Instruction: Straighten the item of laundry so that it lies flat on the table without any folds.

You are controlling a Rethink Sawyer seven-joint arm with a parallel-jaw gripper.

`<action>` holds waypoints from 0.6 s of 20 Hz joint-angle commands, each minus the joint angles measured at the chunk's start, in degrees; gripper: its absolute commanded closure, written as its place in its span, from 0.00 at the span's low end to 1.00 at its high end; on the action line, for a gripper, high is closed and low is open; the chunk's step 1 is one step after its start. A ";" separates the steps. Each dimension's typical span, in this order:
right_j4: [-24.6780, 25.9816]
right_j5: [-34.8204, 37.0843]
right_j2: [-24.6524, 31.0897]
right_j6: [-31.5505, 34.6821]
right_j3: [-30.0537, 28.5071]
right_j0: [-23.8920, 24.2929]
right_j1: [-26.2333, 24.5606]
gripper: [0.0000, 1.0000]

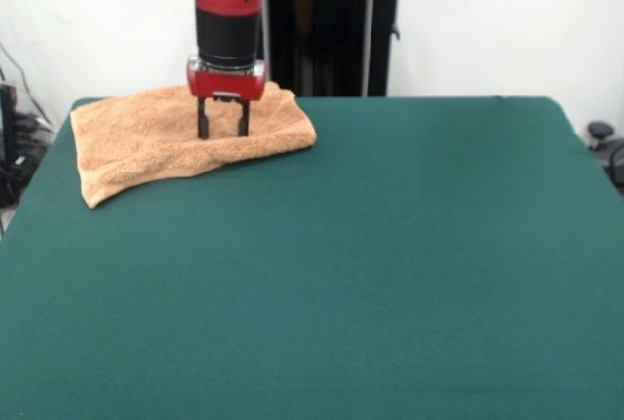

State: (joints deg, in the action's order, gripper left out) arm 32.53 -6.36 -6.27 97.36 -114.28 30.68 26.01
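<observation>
The light orange-tan terry towel (146, 142) lies at the far left of the dark green table (390, 264), folded over on itself with a doubled edge along its near side. Its left end reaches the table's left edge. My gripper (222, 132) hangs from the red and black arm straight above the towel's right half. Its two black fingers (203, 126) stand apart, open, with their tips at or touching the cloth surface and nothing held between them.
The black pedestal (331, 30) rises just behind the table's far edge, close to the towel. Dark equipment sits off the table's left side (15, 137) and right side (604, 142).
</observation>
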 commanded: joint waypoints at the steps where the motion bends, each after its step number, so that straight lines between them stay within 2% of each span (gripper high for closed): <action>1: -5.33 -4.16 0.67 11.19 10.18 -1.55 -19.26 0.00; 12: -12.65 -6.64 4.16 13.56 12.01 -5.68 -20.90 0.00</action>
State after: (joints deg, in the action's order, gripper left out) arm 29.79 -11.30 -9.64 97.36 -114.98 27.58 24.63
